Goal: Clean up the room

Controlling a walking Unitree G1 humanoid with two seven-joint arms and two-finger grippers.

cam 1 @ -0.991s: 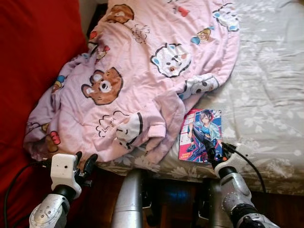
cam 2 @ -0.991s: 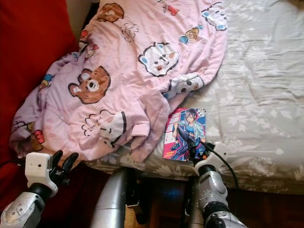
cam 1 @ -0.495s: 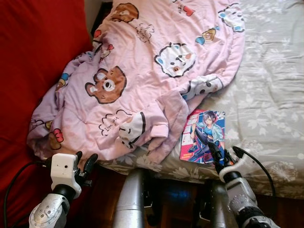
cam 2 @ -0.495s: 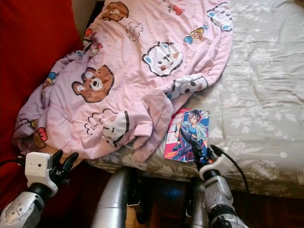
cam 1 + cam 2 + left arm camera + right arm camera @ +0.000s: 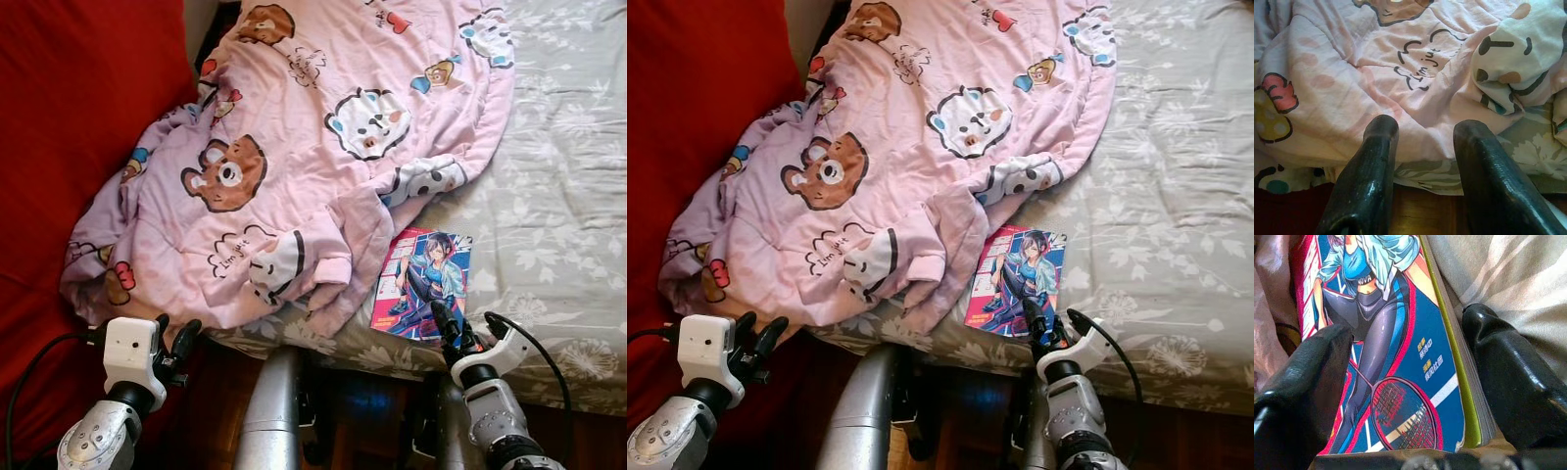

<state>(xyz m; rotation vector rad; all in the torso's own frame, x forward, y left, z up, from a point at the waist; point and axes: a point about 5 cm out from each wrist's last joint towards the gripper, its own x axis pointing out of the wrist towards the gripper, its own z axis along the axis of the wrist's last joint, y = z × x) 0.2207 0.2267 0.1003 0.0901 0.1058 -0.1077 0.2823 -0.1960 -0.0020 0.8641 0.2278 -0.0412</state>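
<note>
A comic book [image 5: 423, 284] with a drawn figure on its cover lies flat on the grey floral bed sheet [image 5: 558, 196], near the bed's front edge. My right gripper [image 5: 449, 328] is open at the book's near edge. In the right wrist view one finger [image 5: 1317, 377] lies over the cover [image 5: 1396, 347] and the other finger [image 5: 1508, 367] sits just outside the book's yellow-green side edge. A crumpled pink cartoon-print blanket [image 5: 294, 147] covers the bed's left part. My left gripper [image 5: 171, 338] hangs open just below the blanket's lower edge [image 5: 1415, 58].
A large red fabric surface [image 5: 69, 117] rises along the left side. Dark wooden floor [image 5: 362, 401] lies below the bed's front edge, between my two arms. The right part of the sheet is flat.
The view has shifted slightly. My right wrist has dropped lower and nearer to me while its fingers stay at the book's near edge. The left arm has not moved.
</note>
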